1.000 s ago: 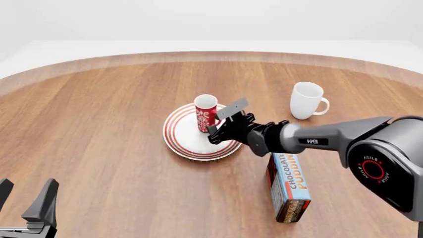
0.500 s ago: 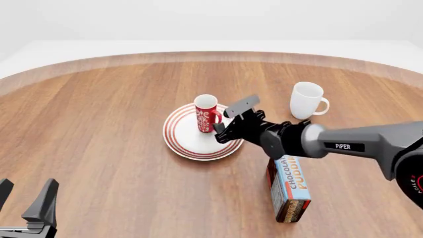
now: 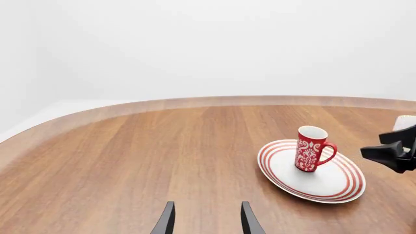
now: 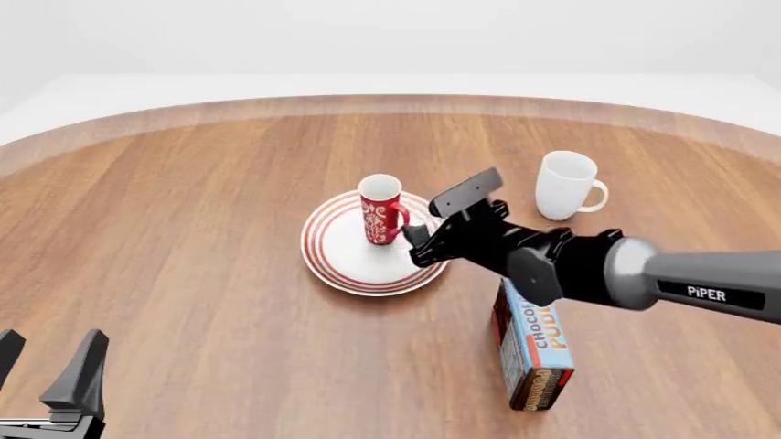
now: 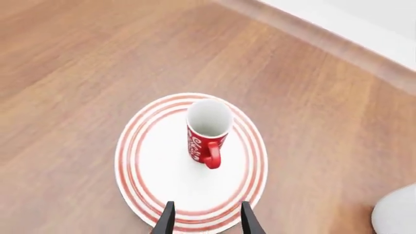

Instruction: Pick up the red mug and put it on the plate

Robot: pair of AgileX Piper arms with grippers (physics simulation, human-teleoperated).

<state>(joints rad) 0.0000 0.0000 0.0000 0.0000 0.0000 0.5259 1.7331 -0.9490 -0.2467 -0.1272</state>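
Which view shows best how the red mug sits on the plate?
The right wrist view: it looks down on the red mug standing upright inside the plate, rim fully ringed, handle toward the open right gripper. The left wrist view shows it side-on, small. The front view has the right gripper close beside the mug.

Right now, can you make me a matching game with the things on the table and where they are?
Things:
1. red mug
2. white mug
3. pudding box
4. left gripper

Places:
A. lying flat on the wood under the right arm
B. standing upright on the plate
C. open, at the near left, holding nothing
D. standing on bare wood, right of the plate

Pairs: 1-B, 2-D, 3-A, 4-C
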